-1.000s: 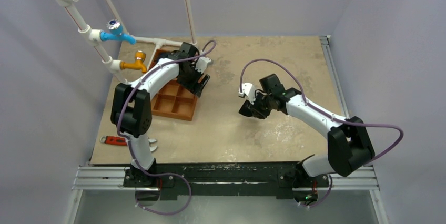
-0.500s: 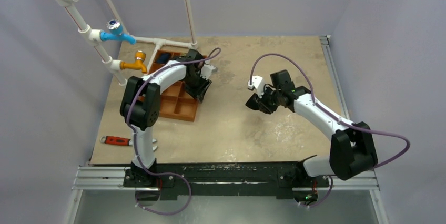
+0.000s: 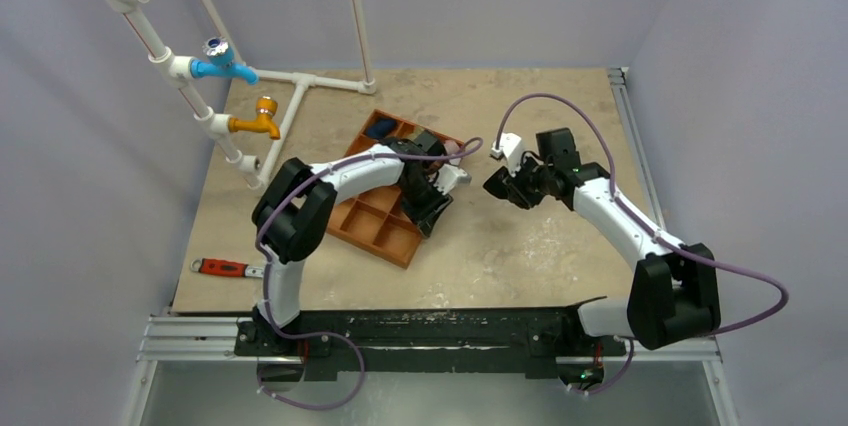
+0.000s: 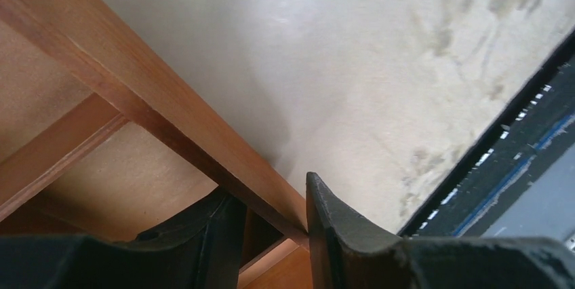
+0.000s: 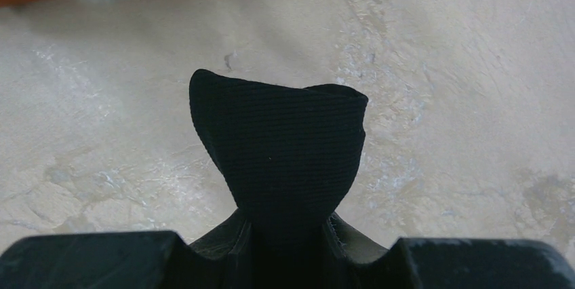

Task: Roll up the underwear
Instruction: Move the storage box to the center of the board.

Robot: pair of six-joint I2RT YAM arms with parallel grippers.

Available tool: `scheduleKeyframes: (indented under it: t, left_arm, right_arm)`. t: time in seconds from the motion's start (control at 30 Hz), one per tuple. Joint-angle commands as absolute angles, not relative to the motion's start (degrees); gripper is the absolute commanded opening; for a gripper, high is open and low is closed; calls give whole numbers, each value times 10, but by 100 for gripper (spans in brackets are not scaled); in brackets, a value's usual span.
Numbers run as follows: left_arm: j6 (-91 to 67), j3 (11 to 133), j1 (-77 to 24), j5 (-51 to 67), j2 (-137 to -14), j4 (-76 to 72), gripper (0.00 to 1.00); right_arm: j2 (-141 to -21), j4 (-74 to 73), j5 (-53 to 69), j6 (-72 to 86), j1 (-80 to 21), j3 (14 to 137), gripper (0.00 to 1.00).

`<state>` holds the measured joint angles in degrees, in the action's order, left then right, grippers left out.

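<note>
The underwear [image 5: 281, 146] is a small black bundle of ribbed fabric pinched between my right gripper's [image 5: 288, 231] fingers, held above the beige table. In the top view the right gripper [image 3: 503, 186] is right of the orange-brown compartment tray [image 3: 385, 231], and the underwear is hard to tell from the black fingers. My left gripper [image 3: 428, 204] is partly open around the tray's right wall. In the left wrist view its jaws [image 4: 271, 218] straddle the wooden wall [image 4: 169, 126], one finger inside a compartment and one outside.
A dark blue cloth bundle [image 3: 380, 129] lies in the tray's far compartment. White pipes with a blue tap [image 3: 222, 59] and an orange tap [image 3: 258, 118] stand at the far left. A red wrench [image 3: 220, 267] lies near the front left edge.
My left gripper has dragged the tray from the far left toward the table's middle and turned it. My right gripper has moved farther away and to the right with the underwear.
</note>
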<state>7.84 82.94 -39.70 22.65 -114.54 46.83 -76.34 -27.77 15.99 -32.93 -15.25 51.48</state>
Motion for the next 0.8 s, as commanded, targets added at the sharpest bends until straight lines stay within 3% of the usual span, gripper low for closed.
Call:
scheduleKeyframes:
  t: [0.0, 0.17, 0.53, 0.77]
  left_arm:
    - [47, 829, -444, 287, -1149, 458, 37]
    - [7, 838, -461, 306, -1136, 433, 50]
    - [-4, 821, -447, 366, -1070, 407, 61]
    - [42, 825, -359, 404, -995, 436, 67]
  right_arm:
    - [-745, -273, 160, -325, -130, 514, 0]
    - [-739, -282, 164, -331, -103, 514, 0]
    - [-765, -302, 176, -362, -79, 546, 0]
    - [-798, -327, 184, -378, -90, 620, 0]
